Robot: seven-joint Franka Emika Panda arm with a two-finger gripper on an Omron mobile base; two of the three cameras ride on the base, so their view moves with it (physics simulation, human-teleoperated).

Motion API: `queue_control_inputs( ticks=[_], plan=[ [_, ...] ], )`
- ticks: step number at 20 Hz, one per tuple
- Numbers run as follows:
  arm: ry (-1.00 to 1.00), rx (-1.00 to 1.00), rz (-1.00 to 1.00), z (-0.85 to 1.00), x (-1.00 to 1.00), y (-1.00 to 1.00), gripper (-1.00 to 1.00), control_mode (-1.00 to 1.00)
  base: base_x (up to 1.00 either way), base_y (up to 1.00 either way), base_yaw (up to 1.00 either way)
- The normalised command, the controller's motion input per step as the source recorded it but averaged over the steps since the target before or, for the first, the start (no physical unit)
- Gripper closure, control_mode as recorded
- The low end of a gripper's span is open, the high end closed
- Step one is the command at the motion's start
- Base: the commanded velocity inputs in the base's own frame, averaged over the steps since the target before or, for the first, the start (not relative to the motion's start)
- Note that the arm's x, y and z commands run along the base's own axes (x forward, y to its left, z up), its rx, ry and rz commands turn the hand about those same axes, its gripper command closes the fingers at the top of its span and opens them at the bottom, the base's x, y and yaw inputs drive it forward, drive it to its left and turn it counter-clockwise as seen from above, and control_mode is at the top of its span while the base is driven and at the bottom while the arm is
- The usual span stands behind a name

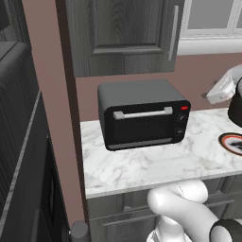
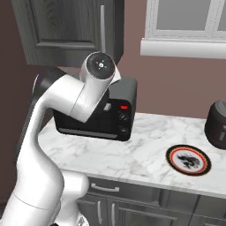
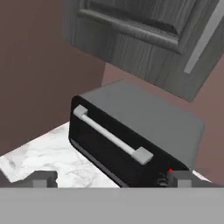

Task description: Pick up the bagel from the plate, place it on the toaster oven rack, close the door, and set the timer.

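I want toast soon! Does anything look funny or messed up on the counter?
One odd thing: the plate on the marble counter looks bare, with no bagel visible on it. Otherwise all is tidy. The toaster oven stands straight with its door shut, and nothing is spilled or broken.

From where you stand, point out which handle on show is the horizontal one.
The toaster oven door's silver bar handle runs horizontally across the door's top edge; the cabinet door handle above it hangs vertically.
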Motion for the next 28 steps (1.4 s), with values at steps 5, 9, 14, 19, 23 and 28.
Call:
queue_control_inputs(
  ticks=[5,9,14,19,23,28],
  plan=[
    [0.17,-0.07,-0.39,-0.73,-0.05,0.03,-1.0,-1.0,0.0,0.0,0.0],
    [0.19,0.0,-0.35,-0.32,0.18,0.0,-1.0,-1.0,0.0,0.0,0.0],
    [0.28,0.03,-0.22,-0.03,0.41,-0.05,-1.0,-1.0,0.0,0.0,0.0],
    [0.29,0.11,-0.09,-0.05,0.35,-0.31,-1.0,-1.0,0.0,0.0,0.0],
    [0.22,0.11,-0.01,-0.42,0.19,-0.27,-1.0,-1.0,0.0,0.0,0.0],
    [0.07,0.09,0.0,-0.72,0.0,-0.09,-1.0,-1.0,0.0,0.0,0.0]
  ],
)
